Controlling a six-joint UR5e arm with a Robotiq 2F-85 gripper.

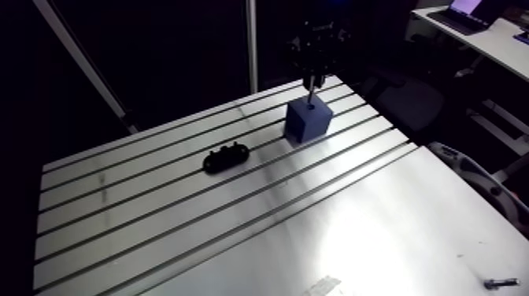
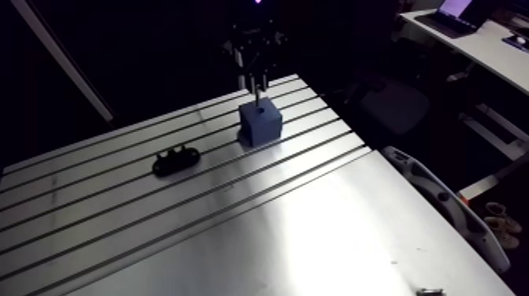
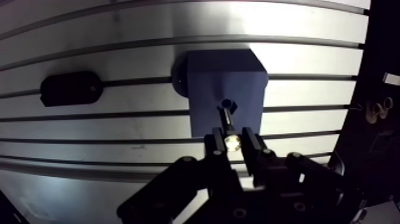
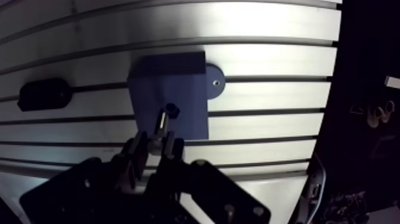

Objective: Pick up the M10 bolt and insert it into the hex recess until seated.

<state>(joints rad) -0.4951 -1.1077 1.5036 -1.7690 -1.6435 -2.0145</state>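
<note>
Jaws pinch the bolt [image 3: 227,122] over the hole [image 3: 231,106] in the blue block [image 3: 208,83], at 1 o'clock on the table [image 1: 378,236]. If you tilt it, it could jam.

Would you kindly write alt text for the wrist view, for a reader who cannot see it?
The tool, shut on the bolt, holds its tip at the recess in the blue block. A black part lies apart from the block on the slotted table.

Tiny, indistinct metal object [image 1: 496,283] on the table's [image 1: 378,228] near corner, beyond recognition.
</note>
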